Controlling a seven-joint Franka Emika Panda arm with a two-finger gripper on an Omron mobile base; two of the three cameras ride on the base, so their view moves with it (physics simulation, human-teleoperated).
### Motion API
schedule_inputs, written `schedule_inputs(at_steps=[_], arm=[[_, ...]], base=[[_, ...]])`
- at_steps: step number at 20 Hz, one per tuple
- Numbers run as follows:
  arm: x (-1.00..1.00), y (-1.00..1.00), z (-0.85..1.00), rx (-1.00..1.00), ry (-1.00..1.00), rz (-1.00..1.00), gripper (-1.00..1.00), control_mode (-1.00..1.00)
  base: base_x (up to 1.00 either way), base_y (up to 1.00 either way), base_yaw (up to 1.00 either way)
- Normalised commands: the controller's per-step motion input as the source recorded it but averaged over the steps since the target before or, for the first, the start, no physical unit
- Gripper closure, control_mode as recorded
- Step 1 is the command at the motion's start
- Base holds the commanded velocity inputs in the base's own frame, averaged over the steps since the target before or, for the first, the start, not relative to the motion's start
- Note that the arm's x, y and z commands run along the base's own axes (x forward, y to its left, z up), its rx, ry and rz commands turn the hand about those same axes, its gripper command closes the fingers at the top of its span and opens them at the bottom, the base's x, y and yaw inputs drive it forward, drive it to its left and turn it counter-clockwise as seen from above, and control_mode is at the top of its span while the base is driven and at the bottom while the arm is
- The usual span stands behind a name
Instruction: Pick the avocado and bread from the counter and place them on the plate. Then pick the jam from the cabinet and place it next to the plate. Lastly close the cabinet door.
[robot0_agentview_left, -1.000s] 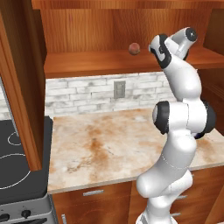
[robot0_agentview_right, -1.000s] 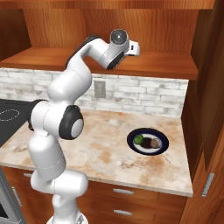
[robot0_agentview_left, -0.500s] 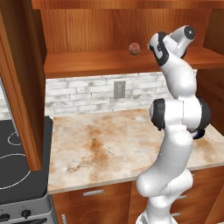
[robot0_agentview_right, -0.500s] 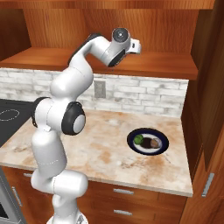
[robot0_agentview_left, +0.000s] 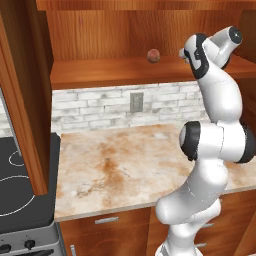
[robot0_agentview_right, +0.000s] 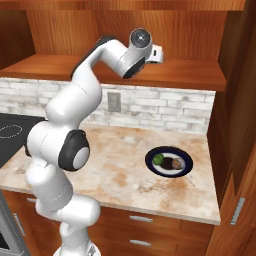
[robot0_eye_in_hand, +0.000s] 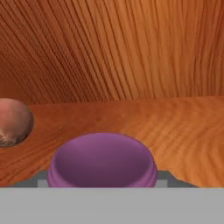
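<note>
Reading the hand view from nearest outward, we note the jam (robot0_eye_in_hand: 102, 161) sits right up against the camera, its pale lilac lid filling the lower centre, so we judge it lies between the fingers; the fingertips themselves are not clear there, only small grey corners either side of the lid. We cannot tell from these pictures whether the gripper (robot0_agentview_right: 159, 54) is clenched on the jar or merely flanking it. Handling judgement: a small jar, likely rigid and light, with smooth glossy sides that could slip; we would take hold across the body just under the lid, not on the lid's rounded edge, and keep it upright. To one side of the fingers, a little farther back on the cabinet (robot0_eye_in_hand: 183, 118) shelf, rests the reddish-brown ball (robot0_eye_in_hand: 14, 121), apart from the jar; it could roll if nudged. Beyond both stands the wooden back wall. Far below the fingers, on the counter (robot0_agentview_right: 120, 170), the plate (robot0_agentview_right: 169, 161) already carries the avocado (robot0_agentview_right: 158, 159) and the bread (robot0_agentview_right: 174, 162), touching or nearly so.
</note>
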Motion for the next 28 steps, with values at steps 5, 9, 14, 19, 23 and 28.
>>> schedule_inputs(at_steps=[5, 9, 14, 19, 23, 28], arm=[[-1.00, 0.04, 0.10, 0.05, -0.14, 0.00, 1.00, -1.00], [-1.00, 0.13, -0.12, 0.01, -0.04, 0.00, 1.00, -1.00], [-1.00, 0.22, -0.15, 0.01, 0.00, 0.00, 1.00, -1.00], [-1.00, 0.25, -0.22, 0.01, 0.02, 0.00, 1.00, -1.00], [-0.89, 0.18, -0.76, -0.01, 0.02, 0.00, 1.00, -1.00], [-0.04, 0.02, -0.98, -0.05, 0.15, 0.00, 1.00, -1.00]], base=[[0.00, 0.00, 0.00], [0.00, 0.00, 0.00], [0.00, 0.00, 0.00], [0.00, 0.00, 0.00], [0.00, 0.00, 0.00], [0.00, 0.00, 0.00]])
